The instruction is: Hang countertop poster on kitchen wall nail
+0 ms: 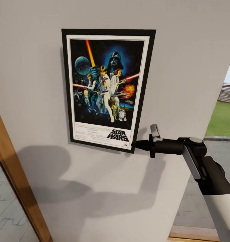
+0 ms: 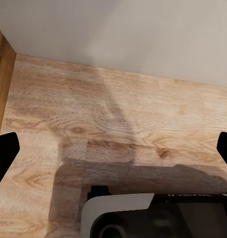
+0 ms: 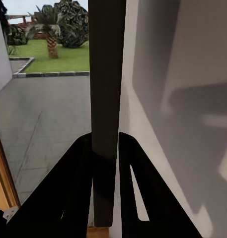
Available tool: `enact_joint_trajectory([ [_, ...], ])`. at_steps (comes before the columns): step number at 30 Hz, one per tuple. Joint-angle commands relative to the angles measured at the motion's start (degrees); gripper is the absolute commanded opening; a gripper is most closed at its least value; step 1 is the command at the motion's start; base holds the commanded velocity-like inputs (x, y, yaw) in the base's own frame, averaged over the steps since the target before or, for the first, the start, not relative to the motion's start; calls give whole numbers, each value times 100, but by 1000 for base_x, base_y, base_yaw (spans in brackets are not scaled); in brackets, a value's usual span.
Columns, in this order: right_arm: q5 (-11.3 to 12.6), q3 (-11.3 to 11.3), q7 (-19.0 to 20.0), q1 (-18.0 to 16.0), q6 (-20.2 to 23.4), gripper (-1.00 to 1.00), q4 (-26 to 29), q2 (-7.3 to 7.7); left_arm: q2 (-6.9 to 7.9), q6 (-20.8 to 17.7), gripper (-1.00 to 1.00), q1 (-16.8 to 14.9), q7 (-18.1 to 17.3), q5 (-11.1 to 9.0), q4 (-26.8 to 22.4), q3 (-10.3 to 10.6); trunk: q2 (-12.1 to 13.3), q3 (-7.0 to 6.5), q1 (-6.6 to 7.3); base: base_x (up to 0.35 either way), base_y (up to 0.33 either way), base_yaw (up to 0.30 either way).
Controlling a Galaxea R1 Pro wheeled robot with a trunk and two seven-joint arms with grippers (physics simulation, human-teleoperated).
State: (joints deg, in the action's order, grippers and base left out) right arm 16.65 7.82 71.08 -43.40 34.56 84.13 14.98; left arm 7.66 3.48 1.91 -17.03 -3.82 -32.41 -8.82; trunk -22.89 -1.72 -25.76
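Note:
The Star Wars poster (image 1: 106, 87) is held in front of the pale grey wall (image 1: 182, 50), upright and slightly tilted. At its lower right corner, my right gripper (image 1: 136, 145) is shut on the black frame. In the right wrist view the poster (image 3: 107, 74) appears edge-on as a dark strip pinched between the two black fingers (image 3: 76, 188), close beside the wall. My left gripper (image 2: 115, 148) hangs low over the wooden floor, open, with nothing between its fingers. No wall nail is visible; the poster covers that part of the wall. The kitchen countertop is out of view.
A wood door frame (image 1: 14, 174) with a glass pane (image 1: 7, 208) borders the wall at the left. To the right of the wall an opening shows paving and a lawn (image 1: 224, 117). Below the left gripper are the wood floor (image 2: 118, 114) and my base (image 2: 158, 215).

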Motion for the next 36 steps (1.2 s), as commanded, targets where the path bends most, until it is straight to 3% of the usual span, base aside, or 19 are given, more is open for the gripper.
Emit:
enact_joint_trajectory([
  [1,49,9,-5,-2,60,-100,-2,5,-1,-6,100,3,-37,-39,-2,-14,-3,1,-2,0,49,0],
  [36,49,9,-5,-2,59,-100,-2,5,-1,-6,100,3,-37,-39,-2,-14,-3,1,-2,0,58,0],
])
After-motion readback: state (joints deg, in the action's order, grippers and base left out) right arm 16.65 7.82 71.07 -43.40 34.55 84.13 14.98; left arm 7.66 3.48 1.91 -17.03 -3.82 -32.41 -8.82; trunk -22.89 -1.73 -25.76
